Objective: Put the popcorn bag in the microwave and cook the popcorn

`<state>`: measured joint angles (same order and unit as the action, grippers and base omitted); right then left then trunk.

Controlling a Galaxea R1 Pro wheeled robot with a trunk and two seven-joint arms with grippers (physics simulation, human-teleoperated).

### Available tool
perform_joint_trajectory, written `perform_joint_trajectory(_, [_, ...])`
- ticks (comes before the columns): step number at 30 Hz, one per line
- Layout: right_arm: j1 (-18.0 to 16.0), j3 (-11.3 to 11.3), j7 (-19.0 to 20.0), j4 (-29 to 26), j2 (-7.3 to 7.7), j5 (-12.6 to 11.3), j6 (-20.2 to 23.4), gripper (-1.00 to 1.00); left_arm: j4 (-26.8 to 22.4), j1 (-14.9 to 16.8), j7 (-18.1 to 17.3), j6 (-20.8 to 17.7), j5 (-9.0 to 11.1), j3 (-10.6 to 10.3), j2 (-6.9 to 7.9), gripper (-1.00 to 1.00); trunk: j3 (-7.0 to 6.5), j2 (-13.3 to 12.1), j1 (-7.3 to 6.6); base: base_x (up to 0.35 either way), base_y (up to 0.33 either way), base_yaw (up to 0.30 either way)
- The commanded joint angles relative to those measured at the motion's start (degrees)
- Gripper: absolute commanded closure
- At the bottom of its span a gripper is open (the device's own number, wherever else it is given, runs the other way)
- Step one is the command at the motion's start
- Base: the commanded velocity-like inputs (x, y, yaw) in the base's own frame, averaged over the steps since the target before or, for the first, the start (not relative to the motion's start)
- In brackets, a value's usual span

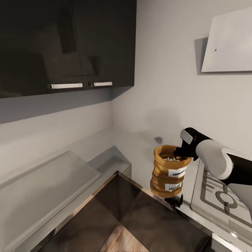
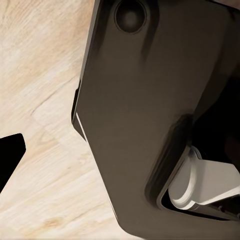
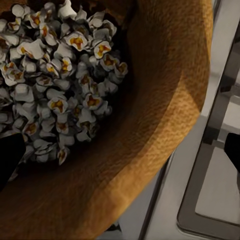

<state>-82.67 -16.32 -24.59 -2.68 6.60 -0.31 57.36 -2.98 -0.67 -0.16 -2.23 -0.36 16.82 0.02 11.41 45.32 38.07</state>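
The right gripper (image 1: 179, 154) is open at the rim of the popcorn bag (image 1: 168, 171), standing upright, mouth up, beside the gas hob (image 1: 220, 196). The right wrist view reveals popcorn (image 3: 55, 80) heaped inside. The left gripper's finger spread cannot be told above the wood floor (image 2: 40, 65).

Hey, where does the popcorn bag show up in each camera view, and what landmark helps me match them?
Head view: the popcorn bag is right of centre, standing at the right gripper, beside the gas hob.
Left wrist view: the bag is not in this picture; it shows wood floor and a dark panel.
Right wrist view: the bag's tan rim curves around the popcorn.
Shared landmark: the gas hob.
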Motion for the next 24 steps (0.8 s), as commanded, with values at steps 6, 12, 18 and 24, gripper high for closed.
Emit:
perform_joint_trajectory(6, [-0.03, -0.52, -0.46, -0.05, -0.01, -0.04, 0.12, -1.0, -0.18, -0.03, -0.02, -0.29, -0.04, 0.23, -0.02, -1.0, 0.49, 0.06, 0.01, 0.0, 0.0, 0.0])
perform_joint_trajectory(12, [-0.03, -0.49, -0.46, -0.03, -0.01, -0.04, 0.12, -1.0, -0.18, -0.03, -0.02, -0.3, -0.05, 0.23, -0.02, -1.0, 0.96, 0.06, 0.01, 0.0, 0.0, 0.0])
perform_joint_trajectory(18, [-0.03, -0.51, -0.46, -0.05, -0.01, -0.04, 0.12, -1.0, -0.18, -0.03, -0.02, -0.32, -0.03, 0.23, -0.02, -1.0, 1.46, 0.06, 0.01, 0.0, 0.0, 0.0])
perform_joint_trajectory(24, [-0.03, -0.48, -0.46, -0.05, -0.01, -0.04, 0.12, -1.0, -0.18, -0.03, -0.02, -0.29, -0.04, 0.23, -0.02, -1.0, 2.0, 0.06, 0.01, 0.0, 0.0, 0.0])
